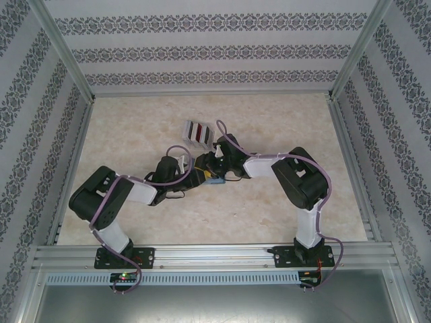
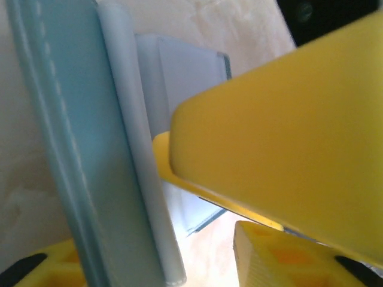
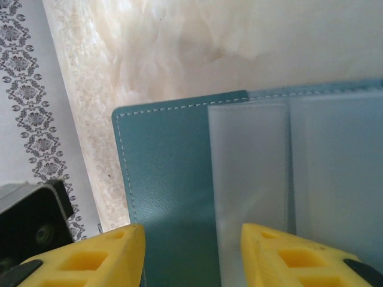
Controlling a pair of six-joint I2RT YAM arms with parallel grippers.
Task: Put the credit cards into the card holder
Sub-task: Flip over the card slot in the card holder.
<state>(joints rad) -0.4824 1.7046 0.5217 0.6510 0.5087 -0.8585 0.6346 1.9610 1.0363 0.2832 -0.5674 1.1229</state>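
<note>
The teal-blue card holder [image 1: 215,181] lies open on the table between both grippers. In the right wrist view its teal cover [image 3: 167,179] and pale inner sleeves [image 3: 299,173] spread just beyond my right gripper [image 3: 191,257], which is open above them. In the left wrist view one cover [image 2: 72,149] stands up edge-on with a pale sleeve [image 2: 128,149] beside it. Both sit between the spread fingers of my left gripper [image 2: 155,251], and table shows in the gap. A yellow finger [image 2: 281,137] of the right gripper crosses close in front. The dark and maroon credit cards [image 1: 200,131] stand in the ridged rack.
The grey-white ridged rack [image 1: 189,128] sits just behind the grippers, near the table's middle. Patterned walls and metal rails enclose the table on three sides. The left gripper [image 1: 195,176] and right gripper [image 1: 214,168] nearly touch each other.
</note>
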